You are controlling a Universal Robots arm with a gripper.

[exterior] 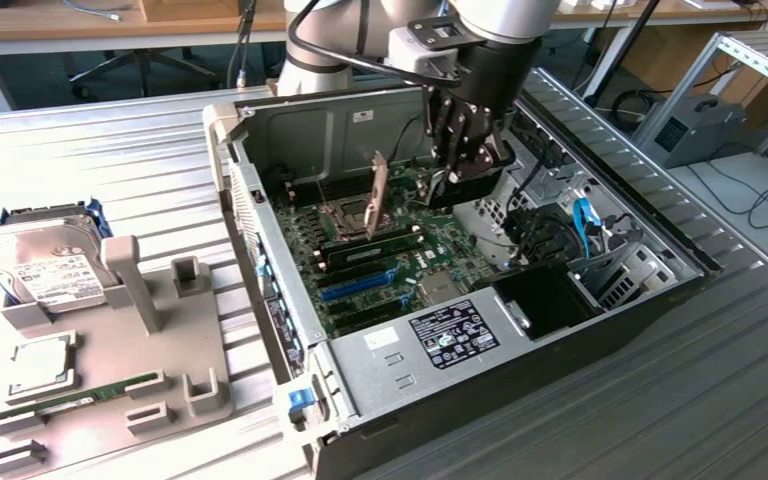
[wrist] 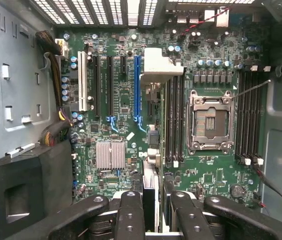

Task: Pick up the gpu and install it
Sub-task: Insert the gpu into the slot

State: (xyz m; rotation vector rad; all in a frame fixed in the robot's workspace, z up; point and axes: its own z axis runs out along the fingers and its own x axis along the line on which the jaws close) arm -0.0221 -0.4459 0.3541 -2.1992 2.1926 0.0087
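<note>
Above the open computer case [exterior: 357, 120], the gripper [exterior: 471, 160] is hanging with its jaws clamped on the gpu [exterior: 379, 195], holding the card upright on edge. That edge is pointing down toward the motherboard [wrist: 126, 100] and its blue slot [wrist: 137, 85], probably for pressing in.

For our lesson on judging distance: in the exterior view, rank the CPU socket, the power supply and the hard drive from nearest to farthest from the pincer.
Measured from the pincer, which holds the gpu:
1. CPU socket, on the board inside the case.
2. Power supply, at the case's near end.
3. Hard drive, outside the case, at the exterior view's left.
</note>
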